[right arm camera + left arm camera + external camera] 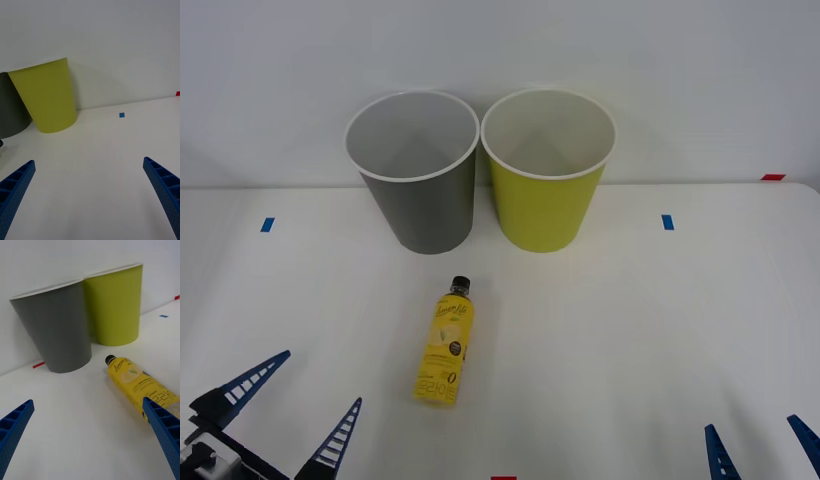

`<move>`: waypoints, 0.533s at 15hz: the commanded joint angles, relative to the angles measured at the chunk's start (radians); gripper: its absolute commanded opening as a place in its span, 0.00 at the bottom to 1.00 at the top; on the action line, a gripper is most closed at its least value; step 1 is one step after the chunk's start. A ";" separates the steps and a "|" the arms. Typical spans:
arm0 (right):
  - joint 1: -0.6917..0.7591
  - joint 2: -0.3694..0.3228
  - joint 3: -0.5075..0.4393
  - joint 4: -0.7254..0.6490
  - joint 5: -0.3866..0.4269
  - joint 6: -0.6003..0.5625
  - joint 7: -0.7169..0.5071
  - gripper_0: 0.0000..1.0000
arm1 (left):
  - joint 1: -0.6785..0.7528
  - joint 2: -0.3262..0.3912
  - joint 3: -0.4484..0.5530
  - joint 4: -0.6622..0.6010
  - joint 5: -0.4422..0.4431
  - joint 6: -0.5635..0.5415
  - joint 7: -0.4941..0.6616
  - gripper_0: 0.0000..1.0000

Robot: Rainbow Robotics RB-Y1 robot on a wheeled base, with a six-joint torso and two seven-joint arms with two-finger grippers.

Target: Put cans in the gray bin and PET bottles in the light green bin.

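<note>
Lying bottle: PET bottle [445, 343] flat on tabletop [630, 330], likely light, smooth, rollable.
Grasp site: mid-label.
Left tool [290, 405]: wide, empty.
Right tool [765, 445]: wide, empty.

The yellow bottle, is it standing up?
No, the yellow bottle lies on its side on the table, cap toward the gray bin.

My white table [630, 340] runs back to a plain pale wall [500, 40]. Two small blue tape squares [267, 224] [667, 222] sit on it well apart, and a red tape mark [773, 177] lies at its far right edge.
</note>
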 commanded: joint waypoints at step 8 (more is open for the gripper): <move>0.000 0.000 0.000 0.000 0.000 0.000 0.000 1.00 | -0.170 0.157 -0.126 -0.063 0.084 0.155 0.009 1.00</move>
